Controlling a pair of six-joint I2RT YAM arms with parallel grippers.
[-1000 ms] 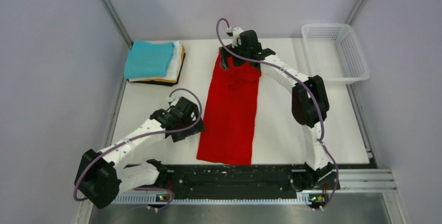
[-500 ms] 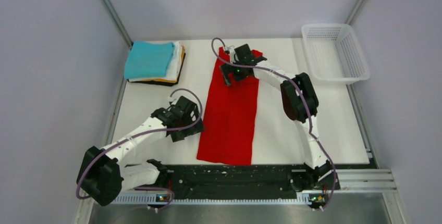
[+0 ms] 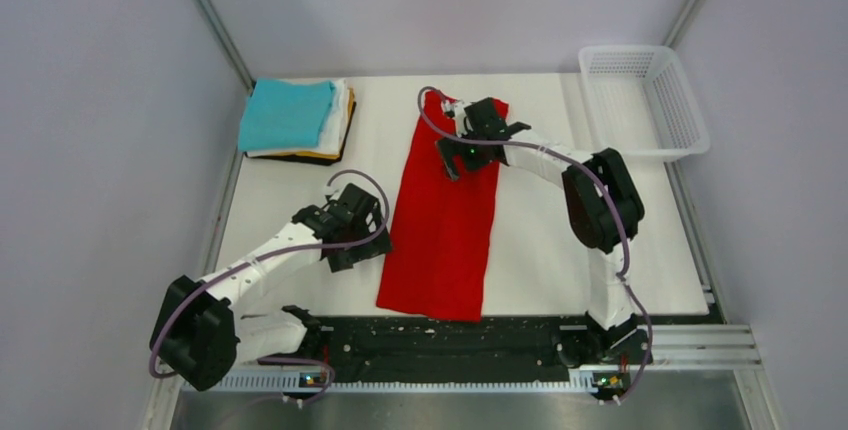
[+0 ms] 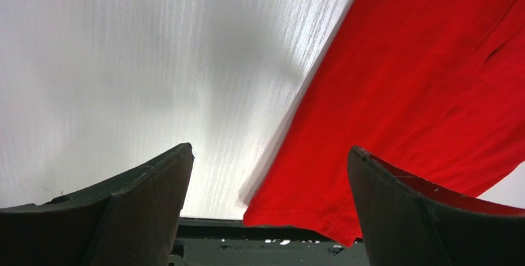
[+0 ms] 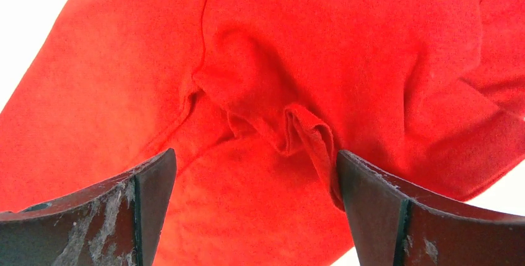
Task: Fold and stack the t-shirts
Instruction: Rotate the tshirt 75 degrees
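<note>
A bright red t-shirt (image 3: 445, 220) lies folded into a long strip down the middle of the table. A stack of folded shirts, teal on top (image 3: 288, 113) with white, yellow-orange and dark layers under it, sits at the back left. My right gripper (image 3: 455, 157) is open above the strip's far end; its wrist view shows a bunched crease of red cloth (image 5: 303, 133) between the open fingers. My left gripper (image 3: 352, 240) is open and empty beside the strip's left edge; its wrist view shows the red hem corner (image 4: 322, 210) near the table's front edge.
A white plastic mesh basket (image 3: 642, 100) stands at the back right corner. A black rail (image 3: 450, 335) runs along the near edge by the arm bases. Grey walls close in the table on both sides.
My right gripper has come back from the far end of the red shirt toward the middle; the top end now lies flatter. The left arm has barely moved.
</note>
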